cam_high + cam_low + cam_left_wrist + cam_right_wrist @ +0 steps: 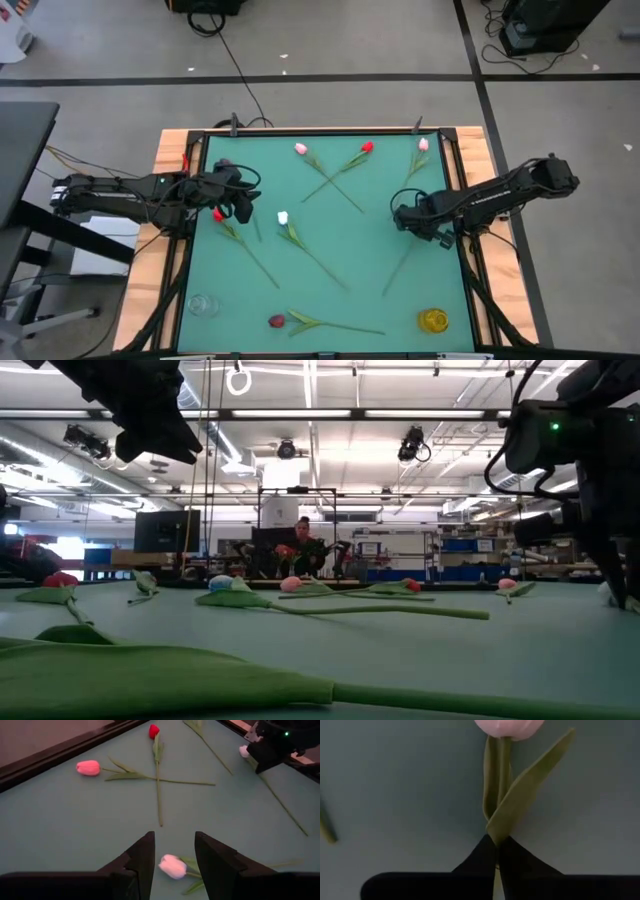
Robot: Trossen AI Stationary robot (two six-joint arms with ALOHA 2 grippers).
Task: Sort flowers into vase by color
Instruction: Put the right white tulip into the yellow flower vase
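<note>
Several artificial tulips lie flat on the green table. Far side: a pink one [300, 149], a red one [367, 148] crossing it, and a pink one [423, 144] whose long stem runs toward the near edge. In the middle lie a white one [283, 217] and a red one [218, 214]; a maroon one [277, 321] lies near the front. My left gripper [244, 200] [173, 837] hovers open, raised above the table [165, 440], with the white bud [172, 866] showing between its fingers. My right gripper [402, 217] [497, 851] is down at the table, shut on the pink tulip's stem. My right gripper pinches the pink tulip's stem between its two fingers, just below where the leaves join it [495, 834], about halfway down the stem. The fingers come from above, pointing down, and lie across the stem. The bud [507, 726] and the leaf [535, 775] lie ahead of the fingers, close over the table.
A clear glass vase [203, 305] stands at the near left corner and a yellow vase [433, 320] at the near right corner. A raised black frame [320, 131] borders the table. A person shows in the room far behind the table [303, 540].
</note>
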